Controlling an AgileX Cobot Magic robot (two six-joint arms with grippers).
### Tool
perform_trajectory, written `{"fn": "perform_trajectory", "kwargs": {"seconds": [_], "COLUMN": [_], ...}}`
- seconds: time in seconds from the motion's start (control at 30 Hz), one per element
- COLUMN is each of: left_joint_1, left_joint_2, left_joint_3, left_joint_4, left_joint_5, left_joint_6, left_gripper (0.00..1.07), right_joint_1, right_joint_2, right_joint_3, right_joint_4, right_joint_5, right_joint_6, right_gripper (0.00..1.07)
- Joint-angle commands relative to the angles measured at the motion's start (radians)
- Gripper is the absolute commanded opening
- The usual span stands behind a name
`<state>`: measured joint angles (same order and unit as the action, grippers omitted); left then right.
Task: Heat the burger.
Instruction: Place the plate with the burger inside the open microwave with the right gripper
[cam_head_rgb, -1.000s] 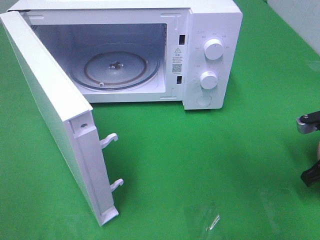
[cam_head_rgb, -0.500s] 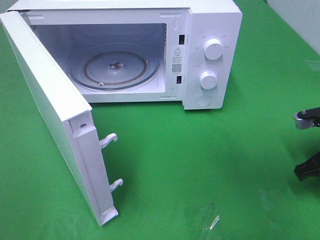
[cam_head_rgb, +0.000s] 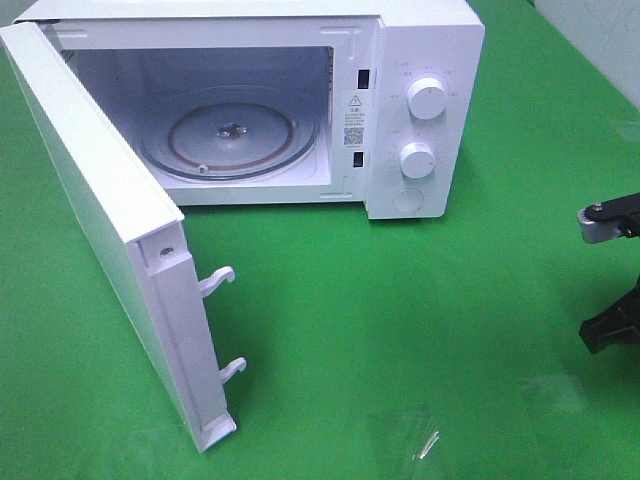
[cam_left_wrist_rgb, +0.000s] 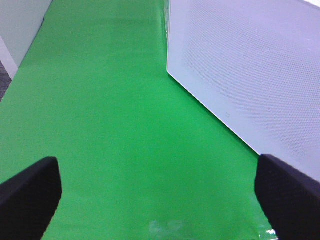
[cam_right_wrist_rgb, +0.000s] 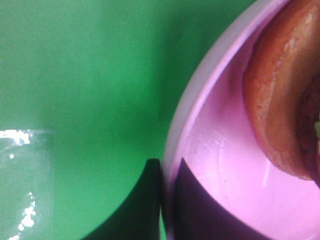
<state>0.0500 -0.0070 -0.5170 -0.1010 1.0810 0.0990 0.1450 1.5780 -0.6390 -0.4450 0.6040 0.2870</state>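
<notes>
Burger (cam_right_wrist_rgb: 282, 100) is shown only in the right wrist view, where it is carried on a pink plate (cam_right_wrist_rgb: 225, 165), off to the right of the microwave (cam_head_rgb: 425, 60) and beyond the edge of the high view. The plate's rim is pinched by the right gripper (cam_right_wrist_rgb: 167, 170), one finger set outside the rim and one inside; the food itself is not touched, presumably so that plate and food can be moved as one without the bun being squashed. The door (cam_head_rgb: 100, 220) is swung wide and the glass turntable (cam_head_rgb: 230, 135) lies bare, so a landing place is judged ready. The left gripper (cam_left_wrist_rgb: 160, 195) is held spread and empty above the green cloth (cam_left_wrist_rgb: 100, 100), just beside the outer face of the door, probably kept there so that the door can be shut once the plate is set inside.
</notes>
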Motion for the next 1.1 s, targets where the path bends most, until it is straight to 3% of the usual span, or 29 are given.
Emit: {"fn": "perform_trajectory", "kwargs": {"seconds": [0.03,0.2,1.1], "left_joint_1": [-0.007,-0.007,-0.007], "left_joint_2": [-0.014,-0.014,-0.014], "left_joint_3": [-0.001,-0.001,-0.001], "left_joint_4": [-0.004,-0.004,-0.004], "left_joint_5": [-0.013,-0.013,-0.013], "left_joint_6": [0.002,0.002,0.002], "left_gripper": [1.0,1.0,1.0], "right_joint_1": [0.032,0.055,0.369], "right_joint_2": [-0.044,-0.061,-0.223], "right_joint_3": [0.002,0.002,0.006], "right_joint_4": [-0.084,-0.114,-0.121], "right_joint_5": [0.04,0.069,0.262], "right_joint_6": [0.07,0.1,0.125], "right_gripper": [0.0,0.0,0.0]}}
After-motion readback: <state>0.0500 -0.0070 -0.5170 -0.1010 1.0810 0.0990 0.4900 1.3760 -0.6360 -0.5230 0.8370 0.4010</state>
